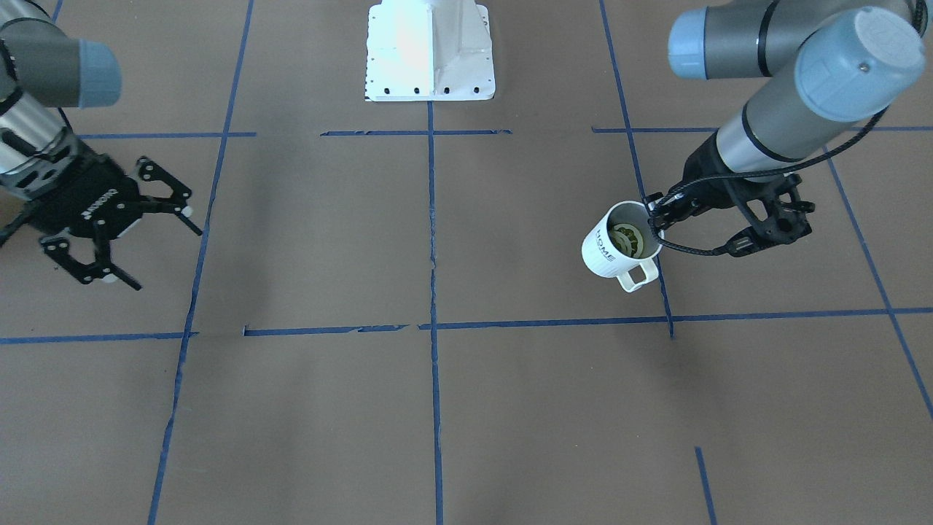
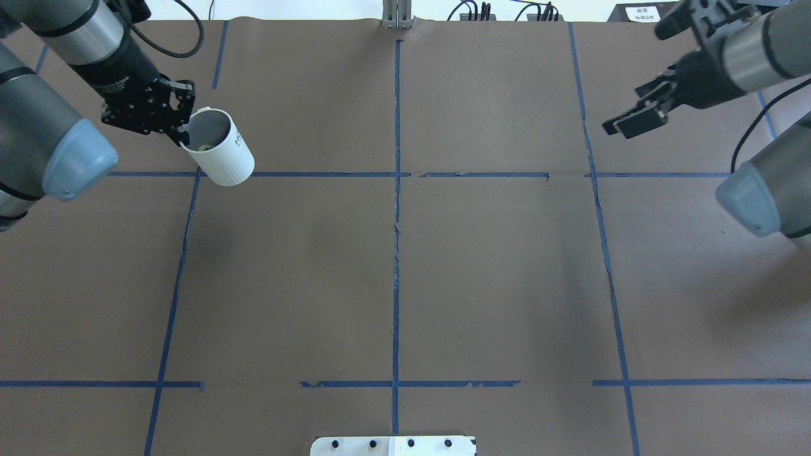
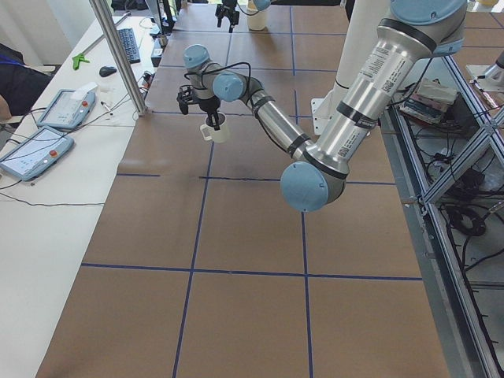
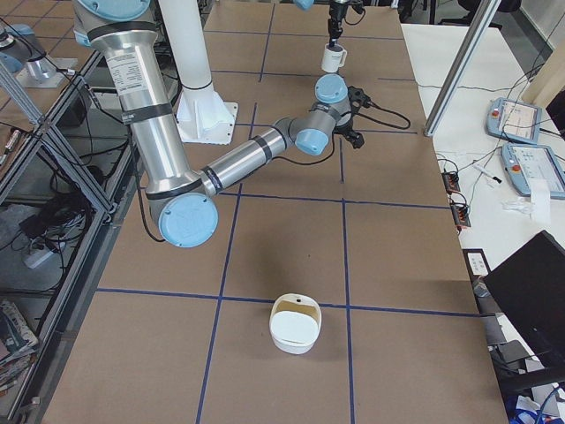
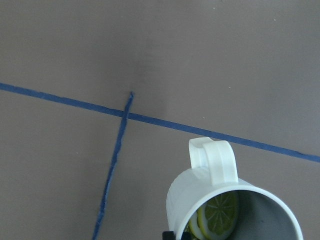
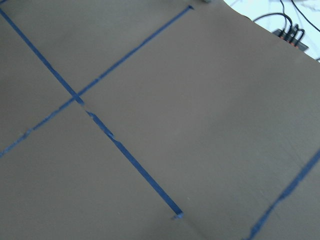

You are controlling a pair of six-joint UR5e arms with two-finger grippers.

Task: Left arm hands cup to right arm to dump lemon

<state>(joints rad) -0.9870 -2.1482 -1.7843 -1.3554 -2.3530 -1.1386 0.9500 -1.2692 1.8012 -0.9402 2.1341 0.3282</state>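
The white smooth cup (image 1: 609, 255) with black "HOME" lettering hangs tilted above the table, handle toward the operators' side. My left gripper (image 1: 654, 216) is shut on its rim. The cup also shows in the overhead view (image 2: 222, 155) at the far left, with the left gripper (image 2: 182, 130) beside it. The lemon (image 5: 220, 215) lies inside the cup and shows in the front-facing view (image 1: 628, 239) too. My right gripper (image 1: 164, 257) is open and empty, far across the table from the cup; in the overhead view it (image 2: 624, 123) is at the far right.
The white robot base (image 1: 430, 51) stands at the table's middle edge. Blue tape lines (image 2: 396, 253) divide the brown table. A white bowl (image 4: 295, 324) sits on the table's end at my right. Pendants (image 3: 35, 150) lie on a side table.
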